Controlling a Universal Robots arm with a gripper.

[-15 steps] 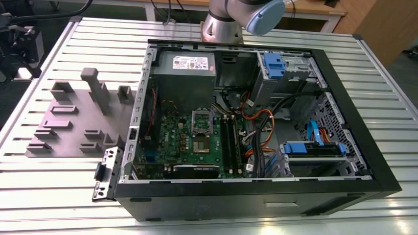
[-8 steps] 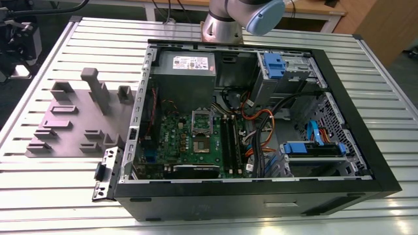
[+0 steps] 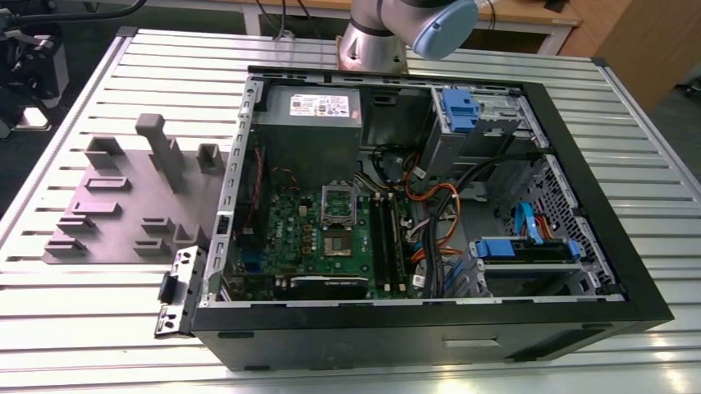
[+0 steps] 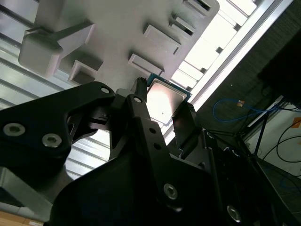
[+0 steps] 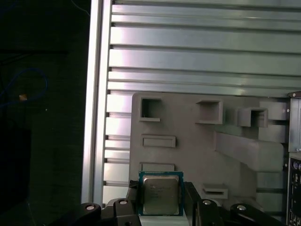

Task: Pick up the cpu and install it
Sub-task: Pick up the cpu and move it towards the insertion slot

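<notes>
Over the grey fixture plate (image 5: pixel 183 127), in the first wrist view, the gripper (image 5: pixel 162 198) grips the cpu (image 5: pixel 161 192) by two opposite edges; the chip lies flat, centred between the jaws.

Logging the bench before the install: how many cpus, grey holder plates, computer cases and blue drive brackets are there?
cpu: 1
grey holder plate: 1
computer case: 1
blue drive brackets: 2
Total: 5
</notes>
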